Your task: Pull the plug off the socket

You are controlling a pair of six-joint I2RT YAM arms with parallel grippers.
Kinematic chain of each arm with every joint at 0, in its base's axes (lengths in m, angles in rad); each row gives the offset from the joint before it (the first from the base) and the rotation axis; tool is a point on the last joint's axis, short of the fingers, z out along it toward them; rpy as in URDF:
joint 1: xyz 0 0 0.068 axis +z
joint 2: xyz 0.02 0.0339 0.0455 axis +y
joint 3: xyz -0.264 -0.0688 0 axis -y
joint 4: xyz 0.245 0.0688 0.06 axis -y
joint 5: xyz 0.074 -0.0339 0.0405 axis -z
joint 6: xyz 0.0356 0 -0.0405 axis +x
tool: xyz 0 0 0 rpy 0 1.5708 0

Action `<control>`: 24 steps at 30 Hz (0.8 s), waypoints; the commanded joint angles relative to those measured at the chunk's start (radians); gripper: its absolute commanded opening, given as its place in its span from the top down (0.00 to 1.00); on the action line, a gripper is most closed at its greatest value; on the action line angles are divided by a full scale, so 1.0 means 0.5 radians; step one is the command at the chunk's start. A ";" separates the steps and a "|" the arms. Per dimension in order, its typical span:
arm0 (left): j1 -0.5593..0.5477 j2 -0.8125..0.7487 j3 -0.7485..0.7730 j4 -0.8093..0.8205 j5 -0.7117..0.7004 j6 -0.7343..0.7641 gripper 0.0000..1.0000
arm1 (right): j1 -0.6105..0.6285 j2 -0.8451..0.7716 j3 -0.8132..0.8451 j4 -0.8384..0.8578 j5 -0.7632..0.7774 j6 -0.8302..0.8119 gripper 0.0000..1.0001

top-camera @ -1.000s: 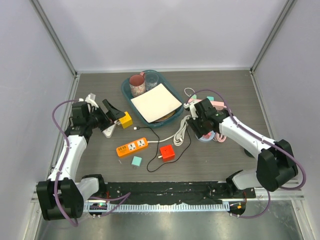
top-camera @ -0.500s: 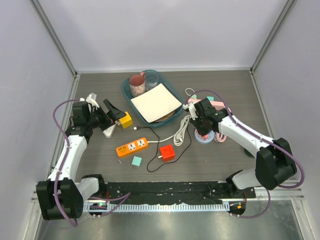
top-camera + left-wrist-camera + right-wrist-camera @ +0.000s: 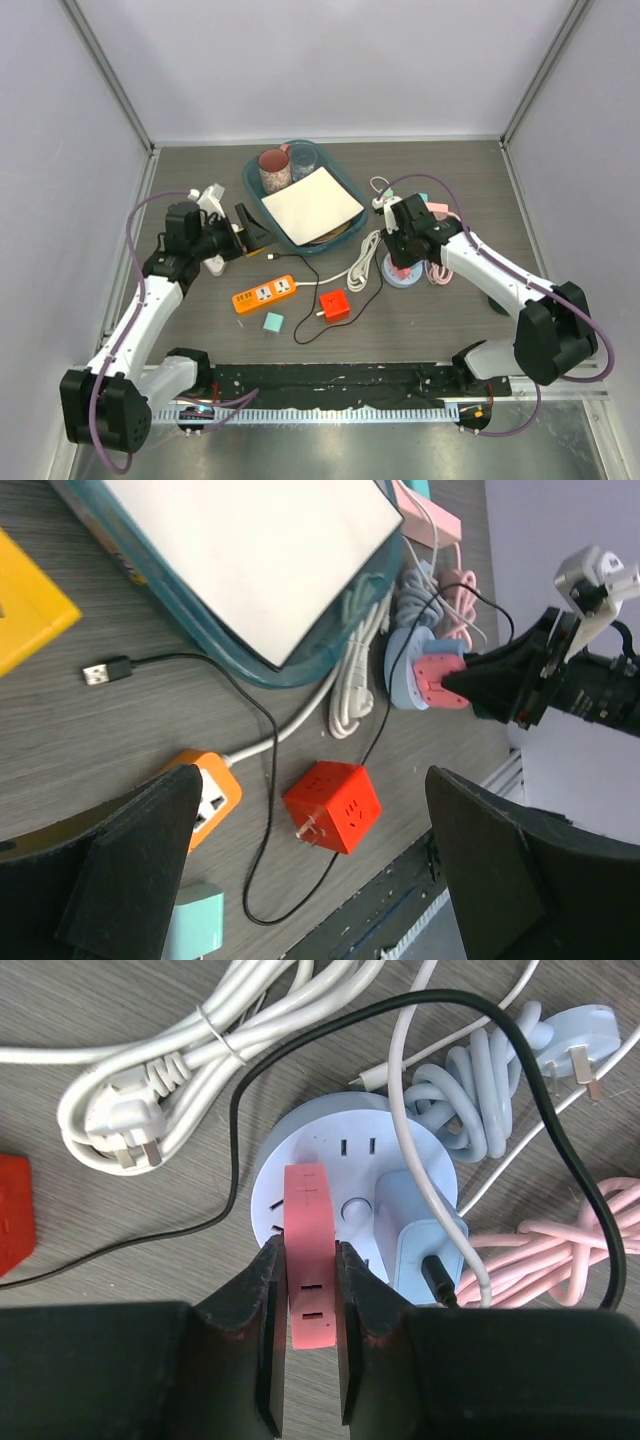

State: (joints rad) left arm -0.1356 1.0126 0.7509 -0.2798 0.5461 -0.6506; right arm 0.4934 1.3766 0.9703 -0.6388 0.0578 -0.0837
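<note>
A pink plug stands on a round pale-blue socket, right of the table's middle. My right gripper is shut on the plug, one finger pressed against each flat side. In the top view the right gripper hangs over the socket. The left wrist view shows the plug still against the socket. A pale-blue charger with a black lead also sits in the socket. My left gripper is open and holds nothing, beside the tray.
A teal tray holds a mug, a glass and a white sheet. An orange power strip, a red cube socket and a teal block lie in the middle. White and pink cable coils flank the socket.
My right gripper has closed onto the pink plug. My left arm has swung right toward the tray, still open.
</note>
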 commanded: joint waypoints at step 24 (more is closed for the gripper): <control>-1.217 0.852 0.198 1.090 -0.261 -0.300 0.07 | -0.027 -0.201 0.152 -0.011 -0.254 0.536 0.99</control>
State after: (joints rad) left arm -0.7273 1.4181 0.8021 0.1184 0.4114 -0.7944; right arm 0.4812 1.3411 1.0153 -0.6853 -0.0368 0.1368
